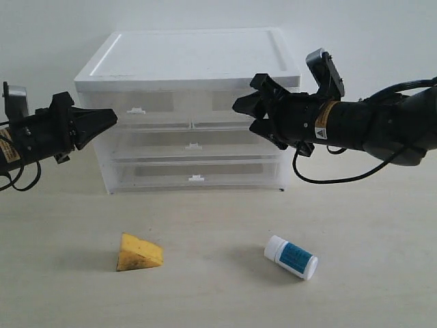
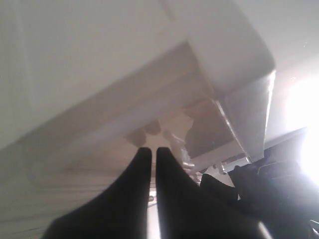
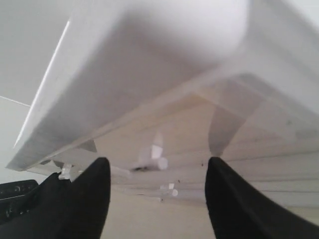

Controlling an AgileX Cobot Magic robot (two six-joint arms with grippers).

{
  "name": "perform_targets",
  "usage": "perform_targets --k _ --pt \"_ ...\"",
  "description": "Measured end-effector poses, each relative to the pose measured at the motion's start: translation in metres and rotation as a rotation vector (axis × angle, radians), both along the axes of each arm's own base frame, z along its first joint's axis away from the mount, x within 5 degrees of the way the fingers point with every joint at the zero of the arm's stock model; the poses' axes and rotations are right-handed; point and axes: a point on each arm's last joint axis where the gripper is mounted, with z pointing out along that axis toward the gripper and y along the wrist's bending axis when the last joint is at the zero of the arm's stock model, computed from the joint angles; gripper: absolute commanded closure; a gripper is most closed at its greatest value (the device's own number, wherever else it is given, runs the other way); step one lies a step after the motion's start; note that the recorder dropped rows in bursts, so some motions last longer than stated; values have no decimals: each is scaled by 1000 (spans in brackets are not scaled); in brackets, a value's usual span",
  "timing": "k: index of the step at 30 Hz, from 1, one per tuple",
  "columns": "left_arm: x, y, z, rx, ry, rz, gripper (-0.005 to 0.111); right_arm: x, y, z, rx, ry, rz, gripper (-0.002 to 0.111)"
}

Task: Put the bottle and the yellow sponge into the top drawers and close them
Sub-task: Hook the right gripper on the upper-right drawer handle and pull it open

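Exterior view: the left arm (image 1: 41, 130) reaches in level toward the cabinet's (image 1: 191, 58) left front corner, jaws pressed together. The right arm (image 1: 341, 123) stretches in from the right, jaws spread before the top drawers (image 1: 160, 104). The yellow sponge (image 1: 138, 253) and the bottle (image 1: 291, 257), on its side, lie apart on the surface (image 1: 218, 294) in front.

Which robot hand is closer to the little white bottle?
Right. The right hand is up at the top drawers, behind the bottle. The left hand is farther off, up by the cabinet's left front corner.
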Motion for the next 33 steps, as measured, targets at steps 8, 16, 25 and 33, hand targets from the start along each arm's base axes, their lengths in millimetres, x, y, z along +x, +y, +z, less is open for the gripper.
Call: perform_targets --k 8,16,25,33 --pt "0 0 0 -1 0 2 103 2 2 -3 25 -16 -33 67" --pt "0 0 0 0 -2 1 103 3 2 -4 45 -23 -38 106" --pt "0 0 0 0 -2 1 103 3 3 -3 58 -29 -31 108" --pt "0 0 0 3 -5 1 103 0 4 -4 57 -10 29 108"
